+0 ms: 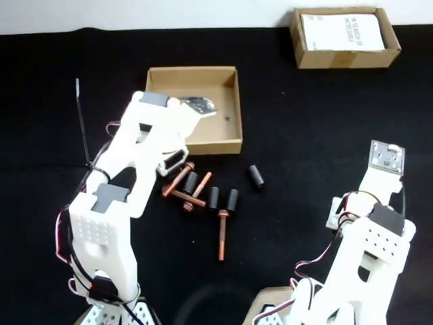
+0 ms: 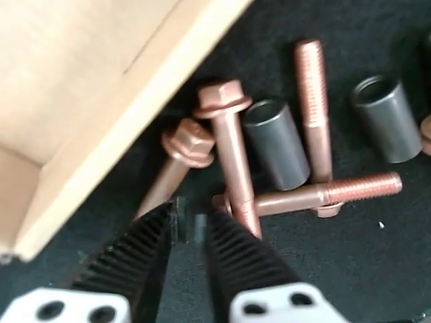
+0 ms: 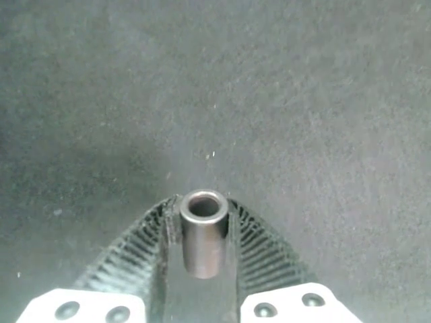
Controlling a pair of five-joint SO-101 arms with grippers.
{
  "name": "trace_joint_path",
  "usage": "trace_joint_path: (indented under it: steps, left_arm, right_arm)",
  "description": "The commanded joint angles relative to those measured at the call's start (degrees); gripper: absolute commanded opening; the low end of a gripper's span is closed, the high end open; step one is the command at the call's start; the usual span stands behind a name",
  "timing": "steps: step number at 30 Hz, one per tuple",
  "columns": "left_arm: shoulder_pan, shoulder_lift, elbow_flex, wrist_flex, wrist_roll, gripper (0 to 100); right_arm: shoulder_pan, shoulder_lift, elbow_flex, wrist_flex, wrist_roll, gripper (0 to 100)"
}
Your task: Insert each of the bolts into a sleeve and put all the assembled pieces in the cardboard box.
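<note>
Right gripper (image 3: 203,203), closest in its wrist view, is clamped on one dark sleeve (image 3: 203,235). The sleeve lies lengthwise between the ribbed fingers with its open bore at the fingertips, over the bare black table (image 1: 304,122). This arm stands well apart from the cardboard box (image 1: 238,112).

Left gripper (image 2: 187,219) hangs just outside the box's front wall. Its fingers are parted by a narrow gap, with nothing between them, and the tips are just beside the shank of a copper bolt (image 2: 234,161).

Loose parts lie in a cluster just outside that same wall:
- Three bolts (image 1: 177,179) are crossed over one another, with one sleeve (image 1: 190,181) among them and a fourth bolt beside them.
- Two further sleeves (image 1: 213,198) lie side by side, slightly farther from the box.
- A fifth bolt (image 1: 222,237) lies farthest from the box, its head near those two sleeves.
- One sleeve (image 1: 256,176) lies alone off the box's front corner.

No bolt in the cluster sits inside a sleeve.

A second box (image 1: 342,59) holding a printed sheet sits well apart from the cardboard box, at the table's far edge.
</note>
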Motion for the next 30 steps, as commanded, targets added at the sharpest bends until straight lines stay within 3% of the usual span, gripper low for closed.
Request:
trace_joint_path:
  steps: [1,15,17,20,26,30]
  left_arm:
    - [1.4,-0.3,-2.2,-2.3,-0.5,13]
    - [0.0,6.0,-3.7,-7.1,-6.9,13]
    - [-0.6,8.7,-5.0,-7.0,-6.9,9]
    - [-1.2,11.3,-9.5,-3.3,-6.9,0]
    - [-1.1,15.7,-16.0,2.0,-6.9,1]
    - [0.5,15.4,-20.5,9.9,-6.8,1]
  right_arm:
    - [0.1,-1.4,0.0,-1.6,0.2,0.7]
    - [0.6,-1.3,0.0,-1.6,0.4,0.7]
    - [0.6,-1.3,-0.2,-1.6,0.4,0.7]
    - [0.6,-1.3,-0.3,-1.6,0.4,0.7]
    - [0.6,-1.3,-0.4,-1.5,0.4,0.7]
    - [0.6,-1.3,-0.6,-1.3,0.1,0.7]
